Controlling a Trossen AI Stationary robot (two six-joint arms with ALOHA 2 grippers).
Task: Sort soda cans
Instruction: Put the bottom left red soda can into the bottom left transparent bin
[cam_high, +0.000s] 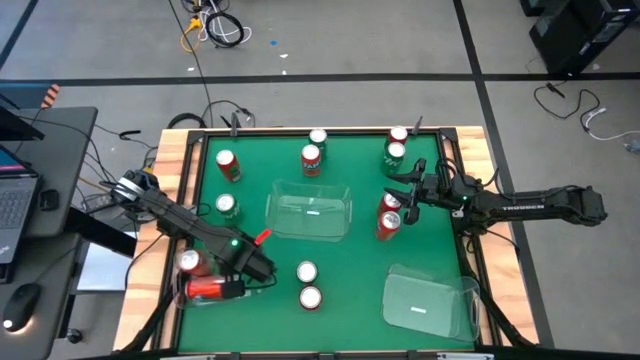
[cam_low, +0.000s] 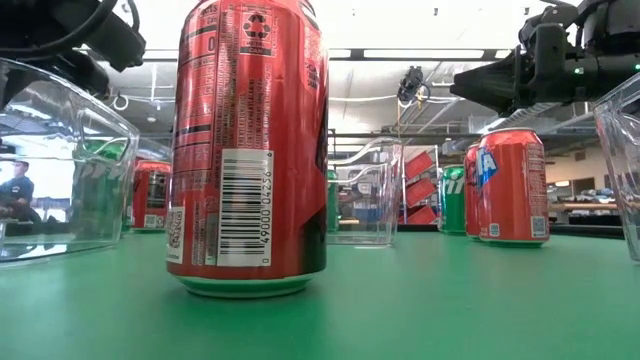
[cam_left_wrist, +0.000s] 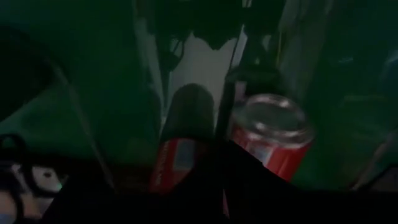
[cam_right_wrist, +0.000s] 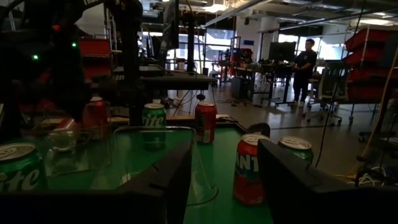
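Note:
Red and green soda cans stand upright across the green table (cam_high: 250, 225). My right gripper (cam_high: 400, 192) is open, level, just right of two red cans (cam_high: 388, 215). In the right wrist view another red can (cam_right_wrist: 249, 168) stands ahead between the fingers, untouched. My left gripper (cam_high: 252, 268) reaches into the clear bin (cam_high: 200, 300) at the near left. That bin holds a red can lying on its side (cam_high: 210, 290) and an upright red can (cam_high: 190, 262). Both show in the left wrist view, the lying one (cam_left_wrist: 177, 158) and the upright one (cam_left_wrist: 273, 134).
A clear bin (cam_high: 310, 210) sits mid-table and another (cam_high: 430, 300) at the near right. A red can and a green can stand near the front edge. Several cans line the far edge, among them a green one (cam_high: 394, 155). A green can (cam_high: 226, 206) stands at the left.

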